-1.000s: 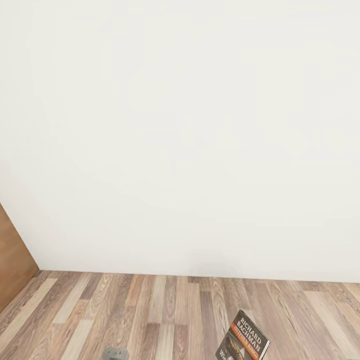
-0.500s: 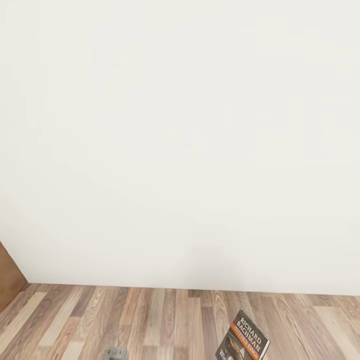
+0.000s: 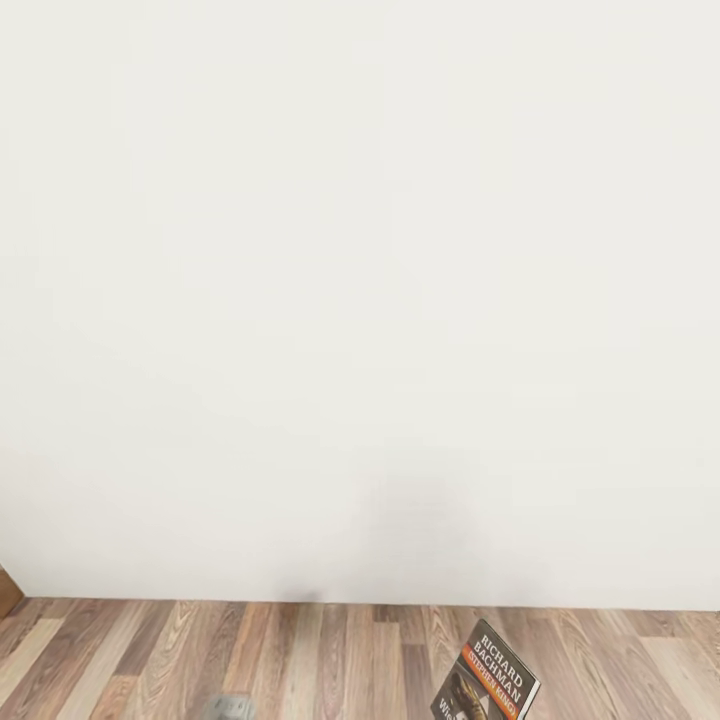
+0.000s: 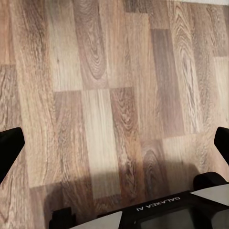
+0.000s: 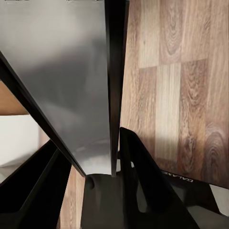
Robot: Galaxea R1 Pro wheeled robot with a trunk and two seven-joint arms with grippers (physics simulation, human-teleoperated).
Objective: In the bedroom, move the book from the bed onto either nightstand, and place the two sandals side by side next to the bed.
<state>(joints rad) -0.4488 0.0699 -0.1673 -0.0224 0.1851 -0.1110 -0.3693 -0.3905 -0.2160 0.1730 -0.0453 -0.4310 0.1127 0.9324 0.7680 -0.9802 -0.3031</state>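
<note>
Right now the robot is in transit with the book [image 3: 486, 678] already in hand. From the head view it stands upright near the lower edge, cover facing the camera, with "Richard Bachman" lettering above the orange band; behind it are a plain white wall [image 3: 360, 300] and the plank floor [image 3: 150, 650].

From the right wrist view, the right gripper [image 5: 102, 157] is clamped on the book [image 5: 71, 71] — the dark fingers [image 5: 136, 162] press either side of its thin grey body, which runs up and away from the camera over the floor boards.

The left gripper [image 4: 114, 143] is spread wide and holds nothing; its dark fingertips [image 4: 9, 148] sit at the two sides of the picture with bare floor [image 4: 95, 95] between them.

My reading is that the carry to a nightstand is the step under way — the book is lifted but not yet set down, and the sandals wait. The next move calls for turning the base until a nightstand comes into sight, then lowering the book flat onto its top before letting go. With the book pinched near one edge, it may tilt on release.
</note>
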